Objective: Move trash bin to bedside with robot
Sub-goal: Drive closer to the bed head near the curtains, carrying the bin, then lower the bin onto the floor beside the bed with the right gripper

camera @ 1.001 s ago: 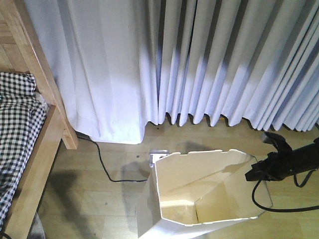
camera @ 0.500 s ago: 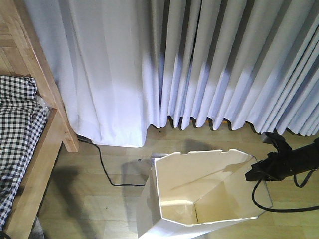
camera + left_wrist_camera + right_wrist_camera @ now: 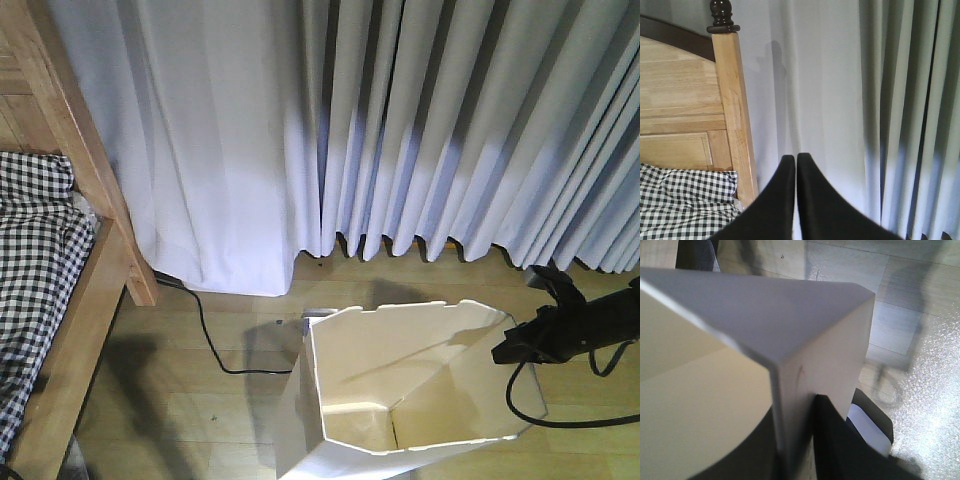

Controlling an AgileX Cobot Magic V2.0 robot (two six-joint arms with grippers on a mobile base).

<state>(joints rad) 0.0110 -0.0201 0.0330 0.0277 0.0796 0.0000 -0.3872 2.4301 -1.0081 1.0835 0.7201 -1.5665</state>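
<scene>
Right wrist: fingers (image 3: 837,450) astride bin rim (image 3: 783,390)

I see the white, faceted trash bin (image 3: 400,345) held at a tilt, cream inside, apart from the wooden bedside (image 3: 95,270) with its checked bedding. My right tool (image 3: 508,350) pinches the bin's right rim.

trash bin (image 3: 400,350) base: cut off by the near picture edge.
bedside (image 3: 95,190): mostly past the left edge.
right arm (image 3: 600,320): cut off at the right edge.
floor cable (image 3: 205,335): far end hidden under the curtain (image 3: 220,150).
</scene>
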